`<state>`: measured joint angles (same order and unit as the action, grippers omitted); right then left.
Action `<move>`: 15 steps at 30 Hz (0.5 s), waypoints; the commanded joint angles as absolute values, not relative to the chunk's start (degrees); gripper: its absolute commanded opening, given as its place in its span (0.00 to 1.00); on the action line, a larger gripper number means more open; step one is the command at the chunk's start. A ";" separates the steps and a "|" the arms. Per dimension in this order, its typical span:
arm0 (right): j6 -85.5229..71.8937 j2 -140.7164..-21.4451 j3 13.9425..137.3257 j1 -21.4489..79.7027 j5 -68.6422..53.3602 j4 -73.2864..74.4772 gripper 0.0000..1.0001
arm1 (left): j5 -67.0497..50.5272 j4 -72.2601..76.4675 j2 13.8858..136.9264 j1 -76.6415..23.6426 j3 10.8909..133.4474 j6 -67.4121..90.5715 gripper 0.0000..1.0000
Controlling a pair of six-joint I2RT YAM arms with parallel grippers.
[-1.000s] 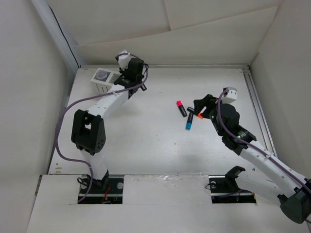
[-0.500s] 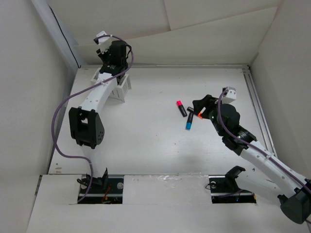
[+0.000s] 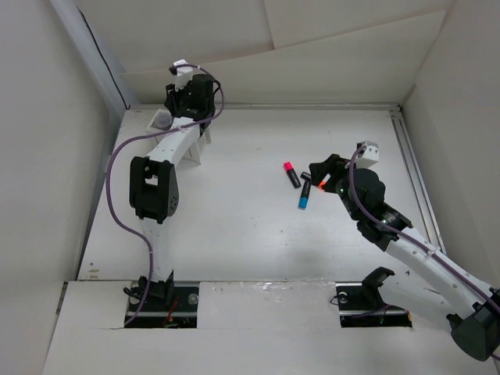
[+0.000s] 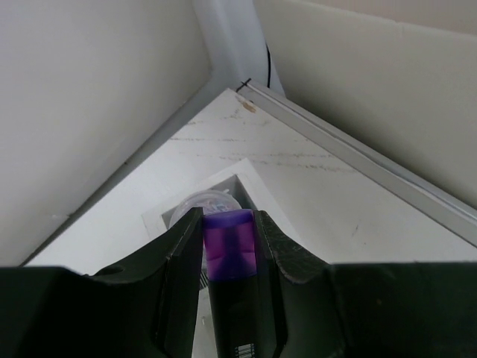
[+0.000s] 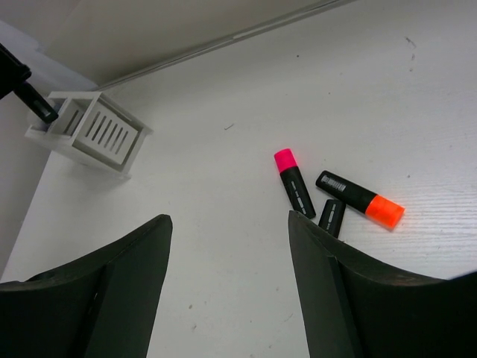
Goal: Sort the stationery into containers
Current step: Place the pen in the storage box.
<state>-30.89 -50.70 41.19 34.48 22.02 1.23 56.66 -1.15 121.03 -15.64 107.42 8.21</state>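
Observation:
My left gripper (image 4: 229, 224) is shut on a black marker with a purple end (image 4: 229, 242) and holds it just above the white slatted box (image 4: 247, 173). A round greyish piece (image 4: 201, 203) lies in one compartment. In the top view the left gripper (image 3: 183, 108) hangs over the box (image 3: 199, 147) at the back left. My right gripper (image 5: 227, 224) is open and empty, high above the table just right of three pens: pink-ended (image 5: 294, 183), orange-ended (image 5: 361, 200), and one half hidden by my finger (image 5: 332, 216). The top view shows its blue end (image 3: 302, 200).
The box (image 5: 93, 130) stands close to the back-left corner, by the left wall and the metal rail (image 4: 358, 153) along the back wall. White walls enclose the table on the left, back and right.
My left arm swung from the right of the box up toward the back-left corner and now hangs over the box with the marker. The right arm and the pens have not moved.

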 commanded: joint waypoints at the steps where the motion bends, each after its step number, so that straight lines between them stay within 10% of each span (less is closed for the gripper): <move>1: -31.11 -50.62 41.13 34.19 21.62 -0.97 0.70 | 61.17 6.58 120.06 -15.29 110.21 1.94 0.05; 15: -30.59 -51.15 41.66 34.19 21.09 -0.97 0.70 | 62.58 13.97 122.52 -15.29 107.05 -2.29 0.05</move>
<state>-30.87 -51.33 41.19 34.48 21.56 1.23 60.99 10.85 122.15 -15.64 107.37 -1.10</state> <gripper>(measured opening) 0.697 0.261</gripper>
